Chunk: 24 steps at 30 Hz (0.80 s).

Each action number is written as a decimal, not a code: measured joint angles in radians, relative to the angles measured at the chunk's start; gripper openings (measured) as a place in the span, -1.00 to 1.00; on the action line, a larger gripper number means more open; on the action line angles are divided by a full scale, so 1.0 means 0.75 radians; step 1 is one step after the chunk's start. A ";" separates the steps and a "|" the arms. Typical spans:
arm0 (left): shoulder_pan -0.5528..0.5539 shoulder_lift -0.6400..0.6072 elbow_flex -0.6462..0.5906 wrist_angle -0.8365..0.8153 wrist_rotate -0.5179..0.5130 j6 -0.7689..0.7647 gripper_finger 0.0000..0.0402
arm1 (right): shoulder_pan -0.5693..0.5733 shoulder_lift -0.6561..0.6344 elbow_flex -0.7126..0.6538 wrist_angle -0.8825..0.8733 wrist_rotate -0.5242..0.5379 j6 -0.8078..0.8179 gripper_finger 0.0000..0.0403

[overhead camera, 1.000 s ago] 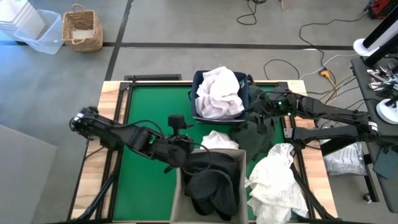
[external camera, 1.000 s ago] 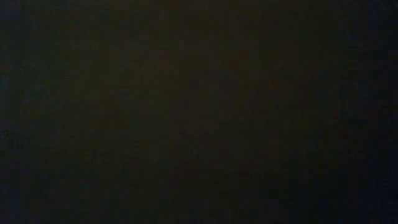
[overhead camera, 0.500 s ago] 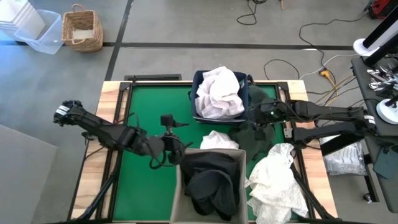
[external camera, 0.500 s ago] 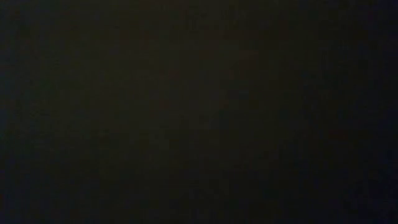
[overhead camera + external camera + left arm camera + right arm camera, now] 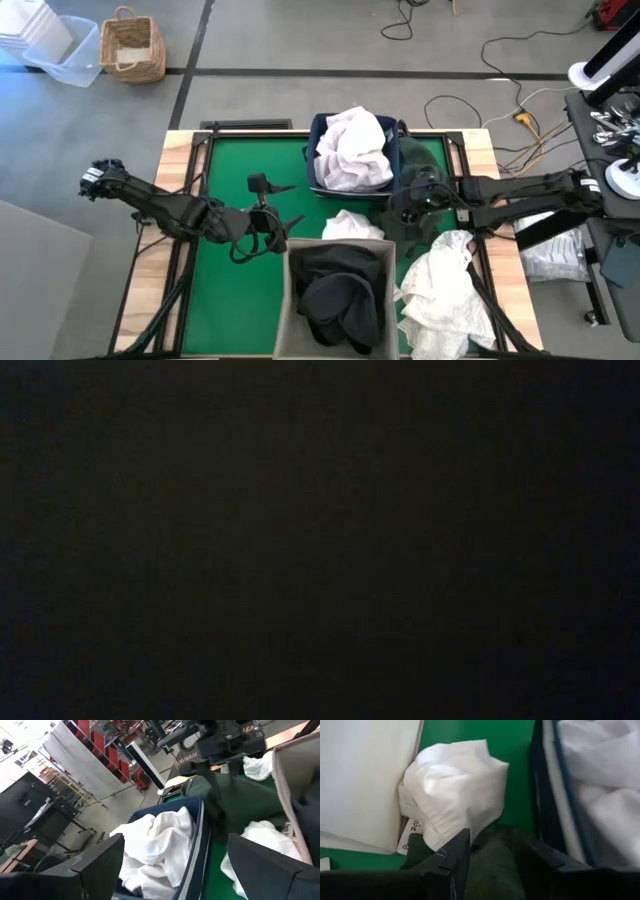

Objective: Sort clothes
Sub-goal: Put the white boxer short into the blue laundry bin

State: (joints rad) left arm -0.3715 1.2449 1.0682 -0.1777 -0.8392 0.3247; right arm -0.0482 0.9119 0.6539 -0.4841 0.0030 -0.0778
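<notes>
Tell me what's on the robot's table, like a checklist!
Surface: green mat on a wooden table.
Job's things: white clothes fill the navy bin; dark clothes fill the beige bin; a small white garment lies between the bins; a dark green garment and a white pile lie on the table's right side.
Clutter: nothing seen.
Grippers: left gripper open over the mat, empty; right gripper coming down over the green garment, part open.
Cables: cords on the floor.
Surroundings: wicker basket, clear tub.
</notes>
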 joint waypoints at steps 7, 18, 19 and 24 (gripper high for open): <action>0.043 -0.001 0.000 0.000 -0.001 0.002 0.63 | 0.084 0.001 -0.143 0.172 -0.001 0.009 -0.26; 0.107 -0.001 0.000 0.000 -0.001 -0.015 0.63 | 0.186 0.044 -0.218 0.250 0.137 0.056 -0.22; 0.112 -0.001 0.001 0.000 0.000 -0.015 0.63 | 0.191 0.057 -0.218 0.263 0.137 0.056 -0.22; 0.123 -0.001 0.001 -0.001 0.000 -0.028 0.63 | 0.205 0.141 -0.220 0.320 0.140 0.014 -0.25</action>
State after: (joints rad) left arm -0.2792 1.2446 1.0687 -0.1783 -0.8391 0.3034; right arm 0.1059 1.0175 0.4889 -0.2440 0.1083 -0.0669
